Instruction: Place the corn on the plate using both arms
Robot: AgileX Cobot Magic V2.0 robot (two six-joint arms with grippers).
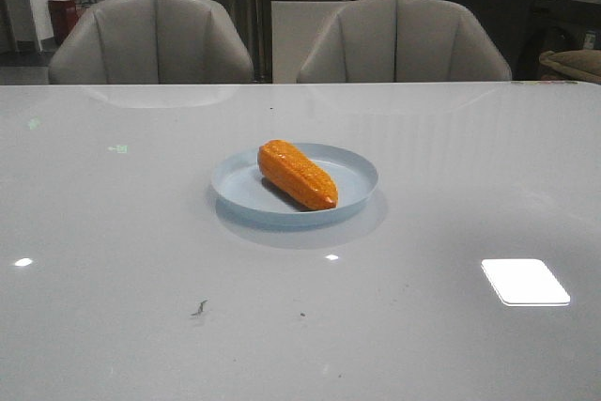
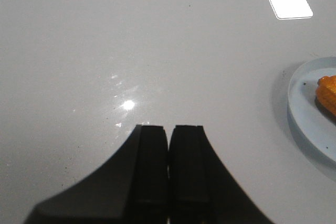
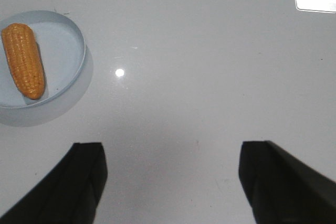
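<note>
The front camera is looking forward, low across the glossy white table (image 1: 141,260) toward two grey chairs (image 1: 150,39). Both wrist cameras are looking steeply down at it from close above, each sharing the pale blue round plate (image 1: 352,171) (image 2: 307,114) (image 3: 65,40).

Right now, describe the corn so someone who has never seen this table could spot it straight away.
Look at the big white table in front of two grey chairs; near its middle sits a round pale blue plate. The corn lies on that plate, slanting across it. It is the only orange thing on the table, tapered, with a bumpy kernel surface.
</note>
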